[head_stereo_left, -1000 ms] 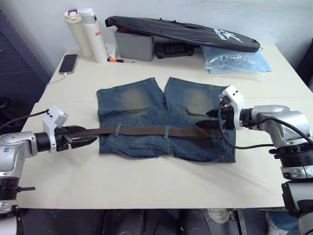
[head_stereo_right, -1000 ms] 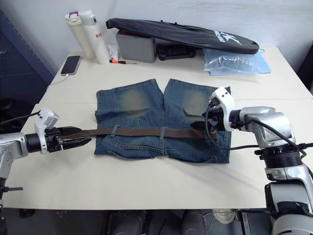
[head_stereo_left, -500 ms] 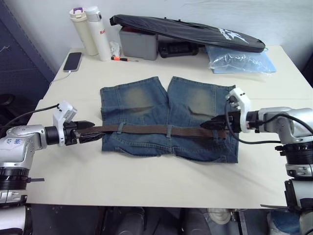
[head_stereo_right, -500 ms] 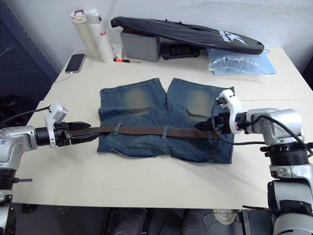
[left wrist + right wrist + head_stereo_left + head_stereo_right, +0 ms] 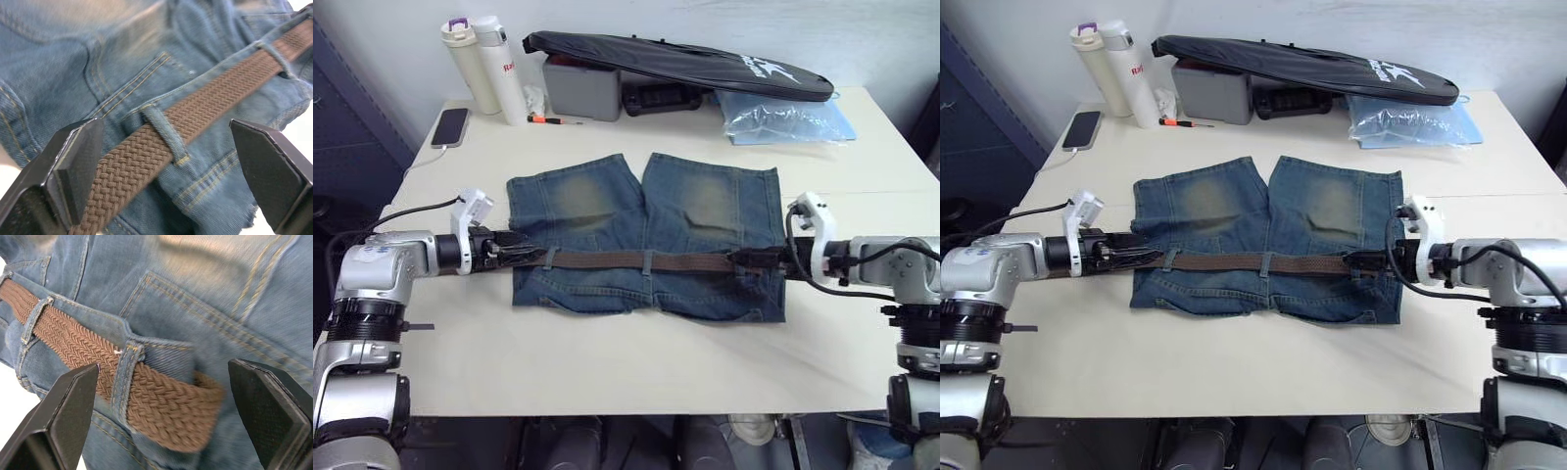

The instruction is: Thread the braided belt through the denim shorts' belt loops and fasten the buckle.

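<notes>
Threading is still under way: belt (image 5: 636, 260) lies under loops (image 5: 164, 132) mid-frame on shorts (image 5: 607, 206). Both grippers, left (image 5: 166, 161) and right (image 5: 161, 401), spread apart; next, grip belt by the loops, work it further through.

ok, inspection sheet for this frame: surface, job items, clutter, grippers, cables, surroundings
Surface: cream table, front part bare.
Job's things: denim shorts flat at centre; braided belt runs across the waistband under the belt loops; buckle not made out.
Clutter: along the far edge, two bottles, phone, grey box, black bag, clear blue bag.
Grippers: left gripper open astride the belt at the shorts' left edge; right gripper open at the right edge.
Cables: black cable looped at the right wrist.
Surroundings: pale wall behind.
</notes>
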You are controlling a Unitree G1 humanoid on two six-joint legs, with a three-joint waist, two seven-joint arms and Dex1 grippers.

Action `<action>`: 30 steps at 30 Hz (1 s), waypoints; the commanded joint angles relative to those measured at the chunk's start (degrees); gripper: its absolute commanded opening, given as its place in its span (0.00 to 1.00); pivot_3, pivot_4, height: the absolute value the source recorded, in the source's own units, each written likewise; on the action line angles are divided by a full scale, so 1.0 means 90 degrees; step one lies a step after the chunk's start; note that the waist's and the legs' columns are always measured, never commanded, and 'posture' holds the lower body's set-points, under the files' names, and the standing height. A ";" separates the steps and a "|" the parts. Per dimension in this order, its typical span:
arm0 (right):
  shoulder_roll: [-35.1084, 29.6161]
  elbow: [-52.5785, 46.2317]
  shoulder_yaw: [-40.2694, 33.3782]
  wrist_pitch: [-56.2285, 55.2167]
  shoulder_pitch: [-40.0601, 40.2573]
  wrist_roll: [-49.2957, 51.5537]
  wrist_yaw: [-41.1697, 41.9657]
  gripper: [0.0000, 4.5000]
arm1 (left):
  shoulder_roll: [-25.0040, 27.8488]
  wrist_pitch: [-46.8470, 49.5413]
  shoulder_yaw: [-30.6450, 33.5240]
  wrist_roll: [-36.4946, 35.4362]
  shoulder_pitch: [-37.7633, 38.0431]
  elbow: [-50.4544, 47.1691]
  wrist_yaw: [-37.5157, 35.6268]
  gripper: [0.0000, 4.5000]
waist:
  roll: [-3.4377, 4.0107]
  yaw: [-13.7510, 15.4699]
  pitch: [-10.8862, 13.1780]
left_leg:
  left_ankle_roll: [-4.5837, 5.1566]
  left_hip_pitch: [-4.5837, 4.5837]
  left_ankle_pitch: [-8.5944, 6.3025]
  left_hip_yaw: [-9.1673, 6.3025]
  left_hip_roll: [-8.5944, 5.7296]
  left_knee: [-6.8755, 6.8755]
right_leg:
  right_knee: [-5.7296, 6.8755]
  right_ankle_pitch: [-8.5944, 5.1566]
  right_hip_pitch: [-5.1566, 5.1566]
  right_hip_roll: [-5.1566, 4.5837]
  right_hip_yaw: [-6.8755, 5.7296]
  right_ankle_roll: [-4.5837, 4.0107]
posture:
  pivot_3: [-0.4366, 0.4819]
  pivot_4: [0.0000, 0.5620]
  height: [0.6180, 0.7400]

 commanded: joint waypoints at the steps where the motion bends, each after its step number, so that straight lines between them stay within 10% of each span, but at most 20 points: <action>1: 0.0109 -0.0061 -0.0209 0.0071 0.0011 0.0219 -0.0087 0.88 | -0.0073 0.0140 0.0021 0.0089 -0.0595 0.0494 -0.0018 1.00 | -0.0003 0.0009 0.0002 | 0.0000 0.0000 0.0000 0.0000 0.0000 0.0002 | 0.0001 0.0000 0.0000 0.0000 0.0001 0.0000 | 0.48 0.27 1.00; 10: 0.0103 -0.0456 -0.0115 -0.0527 0.0342 0.0464 0.0297 0.07 | -0.0261 0.0303 -0.0152 0.0419 -0.1375 0.1794 -0.0095 1.00 | -0.0008 -0.0005 0.0002 | 0.0000 0.0002 0.0000 0.0004 0.0000 0.0005 | 0.0002 0.0003 -0.0001 0.0003 0.0008 0.0002 | 0.48 0.27 1.00; 27: 0.0159 -0.0814 -0.0277 -0.0929 0.0813 0.0546 0.0136 0.06 | -0.0774 -0.0257 -0.1155 0.1277 -0.1218 0.1744 -0.0633 1.00 | -0.0014 0.0018 -0.0004 | 0.0000 0.0013 -0.0001 0.0019 0.0001 0.0012 | 0.0007 0.0005 0.0003 0.0004 0.0025 0.0002 | 0.48 0.27 1.00; 30: 0.0173 -0.0810 -0.0289 -0.0990 0.0855 0.0561 0.0096 0.06 | -0.0772 -0.0188 -0.1104 0.1251 -0.1226 0.1691 -0.0723 0.81 | -0.0014 0.0018 -0.0004 | 0.0001 0.0017 -0.0002 0.0024 0.0001 0.0012 | 0.0008 0.0005 0.0003 0.0004 0.0030 0.0003 | 0.48 0.27 1.00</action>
